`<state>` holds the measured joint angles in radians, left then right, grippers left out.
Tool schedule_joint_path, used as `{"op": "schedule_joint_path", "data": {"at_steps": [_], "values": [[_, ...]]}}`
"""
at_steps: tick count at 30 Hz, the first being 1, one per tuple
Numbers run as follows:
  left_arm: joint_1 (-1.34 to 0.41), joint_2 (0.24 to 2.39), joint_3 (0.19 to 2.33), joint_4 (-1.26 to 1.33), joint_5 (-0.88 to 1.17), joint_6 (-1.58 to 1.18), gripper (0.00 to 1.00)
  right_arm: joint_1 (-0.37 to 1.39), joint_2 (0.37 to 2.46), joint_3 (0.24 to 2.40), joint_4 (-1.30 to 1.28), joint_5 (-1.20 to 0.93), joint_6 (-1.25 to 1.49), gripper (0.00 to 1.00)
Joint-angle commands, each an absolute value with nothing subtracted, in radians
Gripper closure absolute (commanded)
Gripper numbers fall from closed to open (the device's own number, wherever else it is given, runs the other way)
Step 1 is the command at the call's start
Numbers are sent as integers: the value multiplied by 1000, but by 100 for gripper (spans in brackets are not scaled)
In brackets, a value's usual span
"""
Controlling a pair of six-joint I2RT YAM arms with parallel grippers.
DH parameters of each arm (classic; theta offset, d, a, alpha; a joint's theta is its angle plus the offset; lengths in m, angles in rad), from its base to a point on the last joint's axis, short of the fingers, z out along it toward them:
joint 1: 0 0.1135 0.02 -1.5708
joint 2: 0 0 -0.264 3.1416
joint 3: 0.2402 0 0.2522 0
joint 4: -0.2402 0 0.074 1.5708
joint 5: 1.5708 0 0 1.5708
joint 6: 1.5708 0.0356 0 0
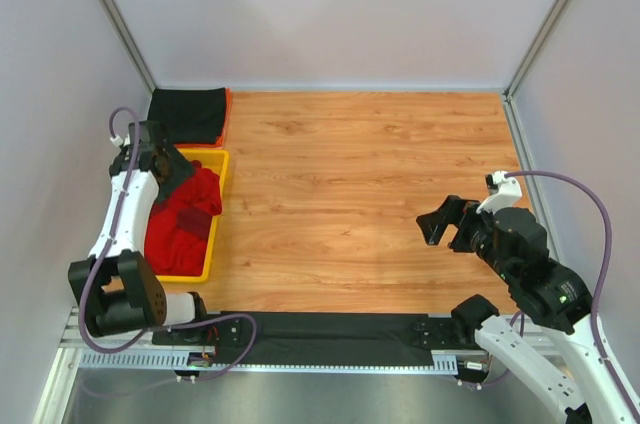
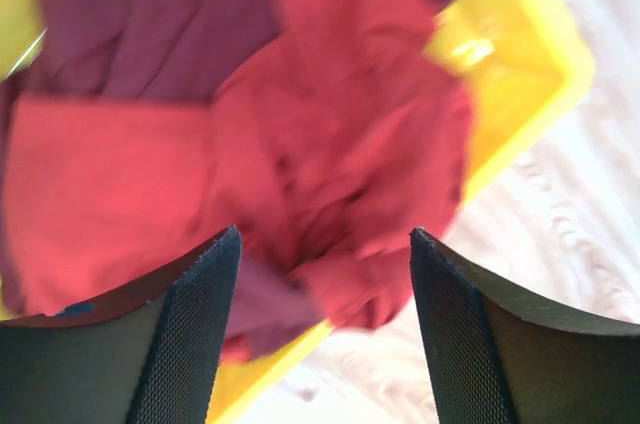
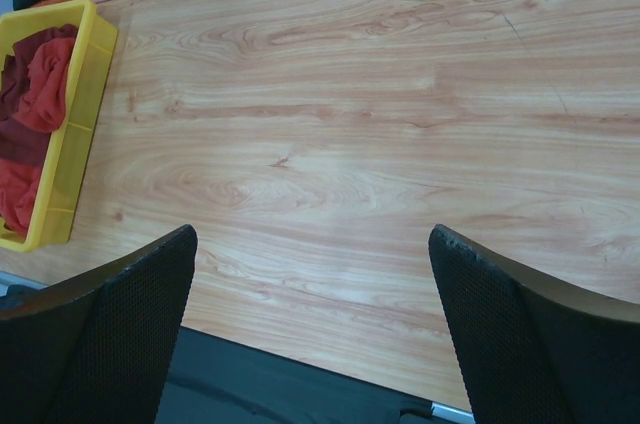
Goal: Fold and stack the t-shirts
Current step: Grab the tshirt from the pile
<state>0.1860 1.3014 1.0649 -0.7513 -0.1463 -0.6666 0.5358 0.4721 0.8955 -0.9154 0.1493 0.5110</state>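
Observation:
Crumpled bright red t-shirts (image 1: 182,219) and a dark maroon one (image 2: 150,24) fill the yellow tray (image 1: 218,206) at the table's left. The left wrist view shows the red cloth (image 2: 330,144) close up, blurred. A folded black t-shirt (image 1: 187,114) lies on an orange one at the back left. My left gripper (image 2: 325,254) is open and empty, just above the red pile near the tray's rim; in the top view (image 1: 178,169) it hangs over the tray. My right gripper (image 1: 447,226) is open and empty above bare wood at the right.
The wooden table (image 1: 370,194) stretches between tray and right arm. Grey walls enclose the back and both sides. A black strip (image 1: 330,329) runs along the near edge. The tray also shows at the far left of the right wrist view (image 3: 85,74).

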Motion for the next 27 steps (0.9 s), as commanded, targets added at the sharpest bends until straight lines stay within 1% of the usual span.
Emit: {"op": "schedule_joint_path", "data": {"at_steps": [1,7,13,15,16,17,19,20,21,25,26,27], "values": [[193,1405,1127,-677,-31,-566,26,540,463,913,-890,133,479,0],[193,1555,1173,-684,14,-508,30,541,463,919,-887,120,471,0],[193,1620,1224,-643,93,-472,32,541,469,936,-888,81,446,0],[192,1632,1264,-666,77,-462,41,541,471,942,-896,72,446,0],[193,1634,1278,-672,62,-460,48,540,471,948,-899,71,448,1],[193,1635,1284,-678,48,-459,64,541,471,951,-902,69,448,1],[192,1635,1298,-701,3,-454,80,541,460,953,-905,64,451,1],[193,1634,1301,-707,2,-454,93,541,459,954,-907,66,453,1],[192,1629,1304,-721,-23,-453,100,541,456,956,-907,63,457,1],[192,1568,1324,-752,-94,-454,100,540,442,971,-913,51,468,1],[193,1551,1315,-740,-78,-456,100,541,439,973,-914,49,471,1],[193,1519,1296,-679,-8,-445,98,541,436,976,-913,48,474,1]]}}
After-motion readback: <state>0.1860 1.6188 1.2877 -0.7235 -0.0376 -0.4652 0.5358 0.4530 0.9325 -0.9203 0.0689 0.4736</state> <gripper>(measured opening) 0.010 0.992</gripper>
